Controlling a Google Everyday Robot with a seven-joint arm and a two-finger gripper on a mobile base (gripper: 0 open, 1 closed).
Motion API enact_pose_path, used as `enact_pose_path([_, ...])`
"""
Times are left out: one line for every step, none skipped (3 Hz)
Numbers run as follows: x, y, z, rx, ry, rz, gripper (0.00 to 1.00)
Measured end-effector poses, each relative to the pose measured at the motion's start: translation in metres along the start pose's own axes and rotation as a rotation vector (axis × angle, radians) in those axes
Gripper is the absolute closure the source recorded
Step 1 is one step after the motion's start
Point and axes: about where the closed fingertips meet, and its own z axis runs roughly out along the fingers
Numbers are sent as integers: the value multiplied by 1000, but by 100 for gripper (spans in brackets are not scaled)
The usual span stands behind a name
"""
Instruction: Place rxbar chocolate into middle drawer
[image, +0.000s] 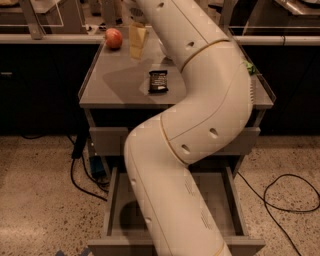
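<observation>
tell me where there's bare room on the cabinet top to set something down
Bare: the front-left of the top, between the left edge and the rxbar chocolate. Crowded: the back, where the apple sits. The arm hides the right side, by the green bag.

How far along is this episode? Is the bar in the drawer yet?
Not yet. Done: the lower drawer stands pulled open. In hand: the gripper hovers high over the table, above the rxbar chocolate, which lies flat there. Left: grasp the bar, lower it into the drawer, release.
</observation>
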Motion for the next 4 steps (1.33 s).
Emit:
enact_pose_path([49,2,59,11,96,169,0])
enact_pose_path([63,3,99,25,104,228,0])
enact_pose_path([63,3,99,25,104,228,0])
enact_pose_path([58,7,116,-21,117,208,0])
